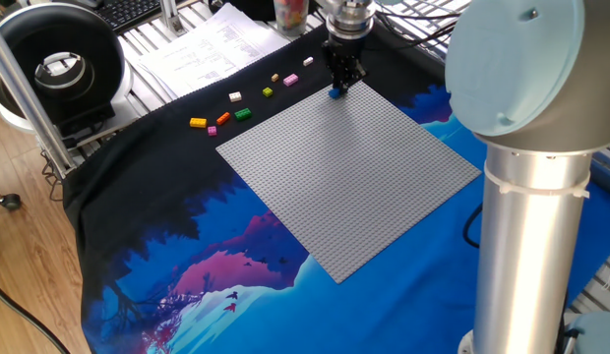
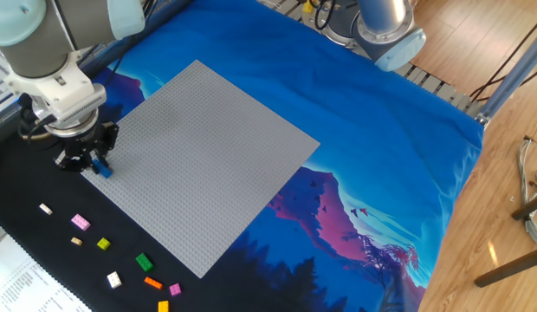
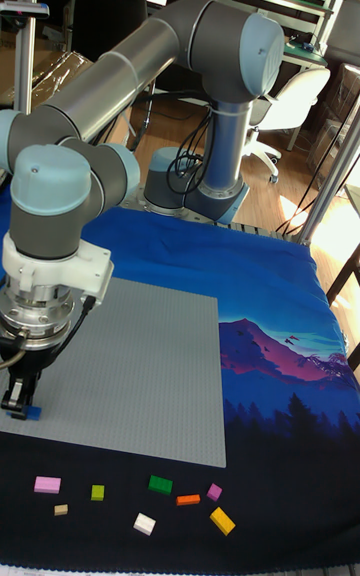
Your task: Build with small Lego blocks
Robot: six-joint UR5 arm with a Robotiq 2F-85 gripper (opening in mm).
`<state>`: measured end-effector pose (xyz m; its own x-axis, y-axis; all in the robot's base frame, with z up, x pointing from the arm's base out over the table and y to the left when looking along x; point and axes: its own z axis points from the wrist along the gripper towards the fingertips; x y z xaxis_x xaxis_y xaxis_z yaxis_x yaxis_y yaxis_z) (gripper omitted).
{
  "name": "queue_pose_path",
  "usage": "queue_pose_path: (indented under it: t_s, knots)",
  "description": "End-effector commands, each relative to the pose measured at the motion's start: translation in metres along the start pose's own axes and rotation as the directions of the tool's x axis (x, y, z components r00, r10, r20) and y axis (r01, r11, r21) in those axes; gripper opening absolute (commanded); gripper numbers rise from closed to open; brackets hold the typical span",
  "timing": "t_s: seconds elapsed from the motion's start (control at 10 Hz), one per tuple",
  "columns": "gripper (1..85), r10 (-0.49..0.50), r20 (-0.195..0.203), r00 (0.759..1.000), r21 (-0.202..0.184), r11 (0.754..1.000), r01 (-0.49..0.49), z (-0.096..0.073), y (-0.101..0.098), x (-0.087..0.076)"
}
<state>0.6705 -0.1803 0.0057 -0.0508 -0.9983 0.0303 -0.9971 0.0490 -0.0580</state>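
In the tall fixed view I see loose bricks [image 3: 150,504] scattered along the bottom of the frame; above them, lower left, my end effector [image 3: 22,404] pinches a blue brick [image 3: 30,413] at the baseplate [image 3: 140,376] corner; its long axis I cannot tell.
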Motion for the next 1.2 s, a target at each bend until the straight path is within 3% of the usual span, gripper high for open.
queue_pose_path:
  t_s: [0.0,0.5,0.7,1.1]
  knots:
    - [23.3,0.000,0.014,1.000,0.005,1.000,0.000,0.004,-0.004,-0.001]
    - [22.3,0.018,0.006,1.000,-0.001,1.000,-0.018,-0.001,-0.001,0.001]
    - [22.3,0.028,0.000,1.000,-0.021,0.999,-0.028,-0.006,0.004,0.003]
    - [22.7,0.027,0.032,0.999,-0.043,0.999,-0.026,0.003,0.009,0.005]
